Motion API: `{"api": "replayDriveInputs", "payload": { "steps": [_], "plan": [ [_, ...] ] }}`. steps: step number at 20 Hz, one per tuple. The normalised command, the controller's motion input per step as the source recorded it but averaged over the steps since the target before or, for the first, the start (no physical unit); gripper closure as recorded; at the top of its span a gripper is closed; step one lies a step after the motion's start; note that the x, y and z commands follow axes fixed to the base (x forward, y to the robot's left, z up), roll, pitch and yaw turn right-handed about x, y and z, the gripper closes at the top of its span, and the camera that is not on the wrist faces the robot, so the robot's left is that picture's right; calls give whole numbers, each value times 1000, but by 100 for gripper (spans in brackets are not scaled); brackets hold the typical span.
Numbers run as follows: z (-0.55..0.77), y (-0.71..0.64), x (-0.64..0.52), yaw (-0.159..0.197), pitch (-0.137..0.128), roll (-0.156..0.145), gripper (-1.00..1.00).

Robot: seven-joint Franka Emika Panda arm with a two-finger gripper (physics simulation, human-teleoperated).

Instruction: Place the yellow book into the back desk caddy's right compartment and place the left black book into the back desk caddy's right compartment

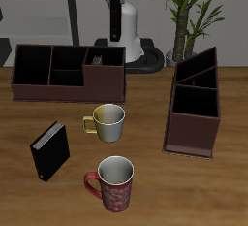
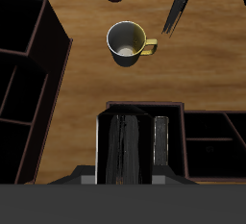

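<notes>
Gripper [image 1: 100, 53] hangs over the back desk caddy [image 1: 44, 82], high above the right compartment [image 2: 144, 111]. Fingers visible, on either side of a held slab. Inside, upright: grey-covered book, prob. the yellow book [image 2: 160, 141], w/ a glossy black slab held in the gripper above it, likely the left black book [image 2: 125, 146]. Upright suits the narrow box. Other black book [image 1: 50, 150] stands on the bench [image 1: 155, 186] near the mugs.
</notes>
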Motion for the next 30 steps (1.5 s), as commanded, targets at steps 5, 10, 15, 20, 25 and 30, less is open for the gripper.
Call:
{"api": "replayDriveInputs", "payload": {
  "steps": [5, 10, 15, 20, 25, 30],
  "plan": [
    [-193, -28, 15, -14, 35, 0, 100],
    [-92, -49, 7, -8, 11, 4, 100],
    [-139, -78, 9, -14, 29, -11, 100],
    [-173, -104, 50, -18, 32, -15, 100],
    [-324, 21, 119, 2, 56, -10, 100],
    [-377, -8, 132, 5, 81, 9, 100]
  ]
}}
